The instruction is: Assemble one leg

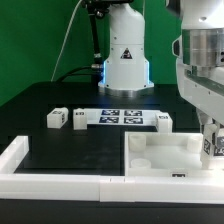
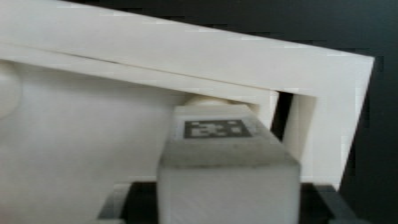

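Note:
My gripper hangs over the right corner of the large white square panel and is shut on a leg. In the wrist view the held leg fills the middle, tag face towards the camera, with dark fingers against both its sides. Its far end meets the inner corner of the panel's raised rim; I cannot tell how deep it sits. Three more legs lie on the black table: two at the exterior view's left and one right of the marker board.
The marker board lies at the back middle, in front of the robot base. Long white border rails run along the front and left of the table. The arm's white body stands over the right side.

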Robot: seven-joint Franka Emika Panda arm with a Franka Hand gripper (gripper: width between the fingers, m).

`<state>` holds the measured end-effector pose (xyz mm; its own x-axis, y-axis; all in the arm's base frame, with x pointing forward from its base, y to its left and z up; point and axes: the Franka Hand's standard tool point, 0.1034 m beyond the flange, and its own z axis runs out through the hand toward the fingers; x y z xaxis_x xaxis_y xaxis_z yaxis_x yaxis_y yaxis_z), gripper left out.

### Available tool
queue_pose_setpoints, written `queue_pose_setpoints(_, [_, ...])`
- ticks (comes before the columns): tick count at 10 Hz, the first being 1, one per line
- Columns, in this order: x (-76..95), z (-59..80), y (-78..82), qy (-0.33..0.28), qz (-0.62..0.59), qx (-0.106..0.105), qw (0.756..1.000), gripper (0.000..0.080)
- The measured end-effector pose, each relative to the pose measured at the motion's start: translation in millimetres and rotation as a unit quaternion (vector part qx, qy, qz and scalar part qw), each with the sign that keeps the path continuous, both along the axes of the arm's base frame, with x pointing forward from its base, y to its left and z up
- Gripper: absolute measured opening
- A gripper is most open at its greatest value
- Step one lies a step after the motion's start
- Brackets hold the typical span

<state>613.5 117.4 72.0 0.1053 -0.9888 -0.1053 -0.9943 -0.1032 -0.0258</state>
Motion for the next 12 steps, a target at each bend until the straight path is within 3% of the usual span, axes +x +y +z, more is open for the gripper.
queue_pose_setpoints(1, [-0.2, -0.5, 0.2, -0.002, 0.021, 0.000, 1.000, 0.0364])
queue_pose_setpoints(2, [-0.3, -0.5, 0.4, -0.005, 0.049, -0.001, 0.999, 0.0541])
queue_pose_setpoints(3, [0.2, -0.2, 0.3, -0.008, 0.076, -0.001, 0.997, 0.0541])
queue_pose_setpoints(4, [1.0, 0.1, 0.2, -0.016, 0.155, -0.003, 0.988, 0.0631])
queue_pose_setpoints(6, [3.5, 1.0, 0.9, -0.031, 0.314, -0.004, 0.949, 0.0646])
queue_pose_setpoints(9, [6.8, -6.4, -2.4, -0.040, 0.501, -0.003, 0.865, 0.0649])
queue_pose_setpoints(12, [8.5, -4.4, 2.9, -0.047, 0.649, -0.028, 0.759, 0.0649])
